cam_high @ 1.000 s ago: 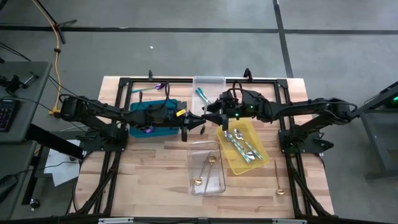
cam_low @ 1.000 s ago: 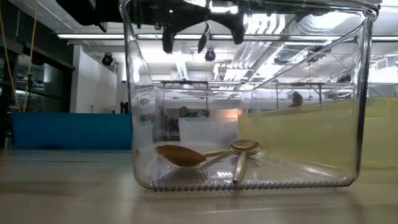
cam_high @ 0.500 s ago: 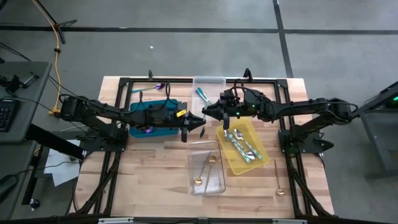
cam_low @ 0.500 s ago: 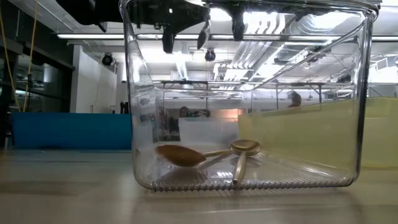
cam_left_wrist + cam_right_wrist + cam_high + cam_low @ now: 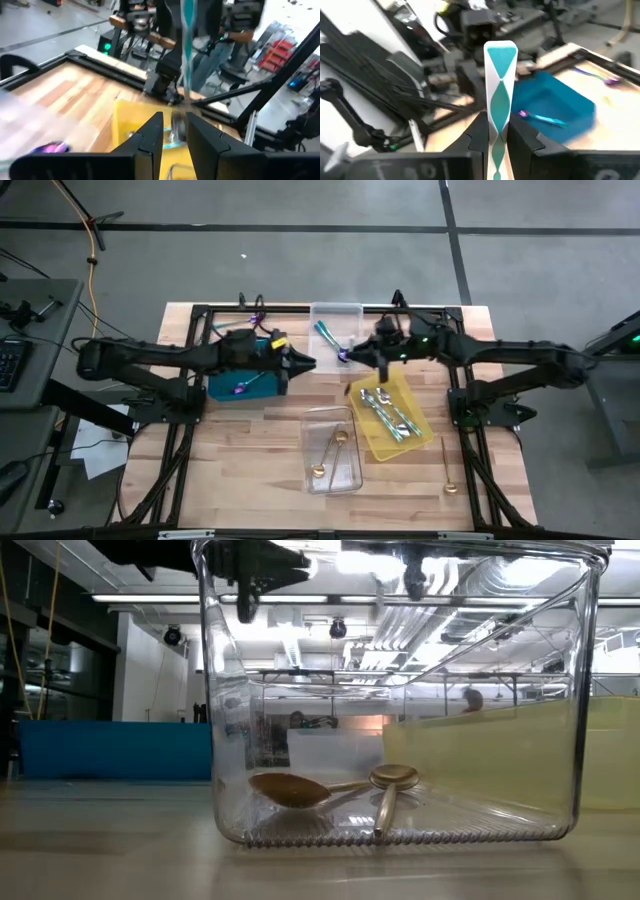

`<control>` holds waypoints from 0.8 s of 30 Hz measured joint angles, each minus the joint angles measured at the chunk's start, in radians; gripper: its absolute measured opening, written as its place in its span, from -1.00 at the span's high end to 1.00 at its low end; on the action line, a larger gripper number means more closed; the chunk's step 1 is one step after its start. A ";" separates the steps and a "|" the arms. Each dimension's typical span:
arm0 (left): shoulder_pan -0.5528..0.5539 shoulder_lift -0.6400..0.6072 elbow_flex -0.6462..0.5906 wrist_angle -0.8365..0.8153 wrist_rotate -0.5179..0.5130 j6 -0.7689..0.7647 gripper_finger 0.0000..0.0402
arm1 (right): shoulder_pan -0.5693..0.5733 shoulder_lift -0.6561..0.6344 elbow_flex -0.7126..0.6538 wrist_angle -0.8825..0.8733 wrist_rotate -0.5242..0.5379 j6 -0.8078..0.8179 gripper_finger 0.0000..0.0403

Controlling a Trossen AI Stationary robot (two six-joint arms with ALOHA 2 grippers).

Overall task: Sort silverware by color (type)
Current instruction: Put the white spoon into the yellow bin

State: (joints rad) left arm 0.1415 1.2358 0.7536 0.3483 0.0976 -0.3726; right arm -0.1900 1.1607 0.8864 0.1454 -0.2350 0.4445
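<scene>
My right gripper (image 5: 346,357) hangs above the table's middle, shut on a teal-and-white-handled piece of silverware (image 5: 499,95). My left gripper (image 5: 306,362) stands open over the right edge of the teal tray (image 5: 228,372), nothing between its fingers (image 5: 175,131). A purple piece (image 5: 240,388) lies in the teal tray. Silver pieces (image 5: 388,412) lie in the yellow tray (image 5: 412,390). Two gold spoons (image 5: 300,790) rest on the floor of the near clear tray (image 5: 345,475). Another teal-handled piece (image 5: 324,332) lies in the far clear tray (image 5: 338,312). My right gripper pinches the teal-and-white handle (image 5: 496,127) between its two fingers, low on the handle. The handle stands upright across the fingers and its free end (image 5: 501,50) sticks up above them. The fingers reach level toward the table's left. The piece is lifted clear of the table.
A gold spoon (image 5: 447,470) lies loose on the wood near the right front. A purple piece (image 5: 258,318) lies on the table beyond the teal tray. The black frame rails (image 5: 300,308) run along the table's far and side edges.
The two grippers met over the table's middle. My left gripper has opened, let go of the teal-handled piece and drawn back toward the table's left, over the teal tray. My right gripper has the piece now and has moved a little toward the far right.
</scene>
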 joint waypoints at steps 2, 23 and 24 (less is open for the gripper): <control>0.019 -0.055 0.000 -0.073 0.002 0.016 0.62 | -0.009 -0.064 0.000 -0.126 0.004 -0.018 0.82; 0.050 -0.339 -0.004 -0.224 -0.163 0.087 0.63 | 0.049 -0.379 0.000 -0.747 0.197 0.046 0.82; 0.050 -0.339 -0.004 -0.224 -0.163 0.087 0.63 | 0.049 -0.371 0.000 -0.747 0.192 0.046 0.82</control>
State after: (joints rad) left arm 0.1917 0.8970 0.7498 0.1242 -0.0654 -0.2852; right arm -0.1406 0.7902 0.8860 -0.6011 -0.0430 0.4909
